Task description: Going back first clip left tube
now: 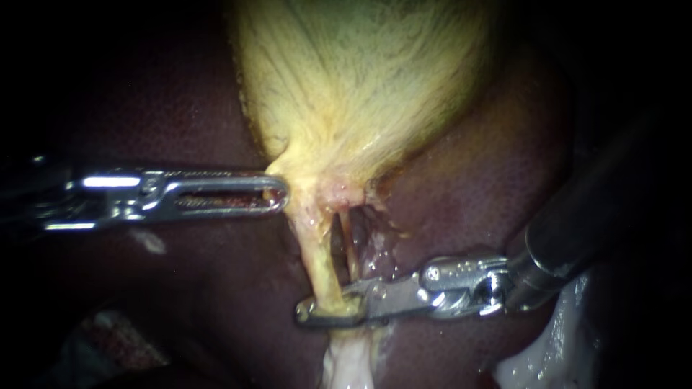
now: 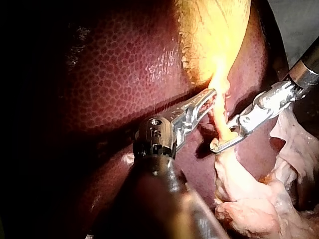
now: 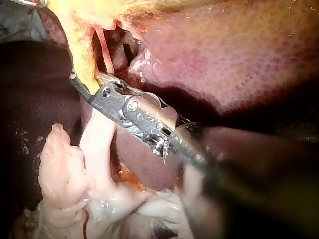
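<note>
The left tube point(image 1: 315, 263), running steeply down the frame's centre, is pinched low down by the jaws of the right instrument point(image 1: 321, 310), which is laid across it from the lower right. The neck of the gallbladder point(image 1: 360, 79) is clamped by the left instrument point(image 1: 277, 193) at centre left.

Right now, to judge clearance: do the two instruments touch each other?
No: the left instrument is at the gallbladder neck, the right instrument lower, at the tube, well apart.
</note>
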Robot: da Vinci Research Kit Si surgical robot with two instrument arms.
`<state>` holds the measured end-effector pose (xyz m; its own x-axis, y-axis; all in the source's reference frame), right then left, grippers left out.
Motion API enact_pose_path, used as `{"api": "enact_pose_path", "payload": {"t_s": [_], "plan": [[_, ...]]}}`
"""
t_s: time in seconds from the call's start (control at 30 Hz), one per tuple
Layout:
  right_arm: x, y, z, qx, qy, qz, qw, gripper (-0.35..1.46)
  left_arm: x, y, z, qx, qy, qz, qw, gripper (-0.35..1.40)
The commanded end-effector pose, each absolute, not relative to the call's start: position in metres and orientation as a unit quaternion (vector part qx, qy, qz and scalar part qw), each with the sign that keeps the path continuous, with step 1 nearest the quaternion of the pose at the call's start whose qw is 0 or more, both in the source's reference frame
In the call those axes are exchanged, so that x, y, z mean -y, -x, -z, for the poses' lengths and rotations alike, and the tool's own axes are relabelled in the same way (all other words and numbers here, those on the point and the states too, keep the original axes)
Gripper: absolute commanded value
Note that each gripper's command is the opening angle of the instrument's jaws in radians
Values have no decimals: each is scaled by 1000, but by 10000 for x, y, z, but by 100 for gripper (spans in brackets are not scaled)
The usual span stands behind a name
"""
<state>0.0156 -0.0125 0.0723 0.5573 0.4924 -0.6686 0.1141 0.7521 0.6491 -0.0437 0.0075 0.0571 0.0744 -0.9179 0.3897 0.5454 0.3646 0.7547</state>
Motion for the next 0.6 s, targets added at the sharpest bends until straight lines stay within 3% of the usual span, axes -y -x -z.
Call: {"api": "enact_pose_path", "payload": {"t_s": [0.03,0.33,0.37,0.43,0.6], "plan": [[125,-156,-723,-456,-333,-115,817,-35,-75,437,-571,437,-214,522,701,-35],[125,-156,-723,-456,-333,-115,817,-35,-75,437,-571,437,-214,522,701,-35],[124,-156,-723,-456,-333,-115,817,-29,-75,437,-571,437,-214,522,701,-35],[123,-157,-721,-456,-332,-117,817,5,-75,437,-571,437,-214,522,701,-35],[116,-158,-717,-471,-311,-99,820,42,-75,437,-571,437,-214,522,701,-35]]}}
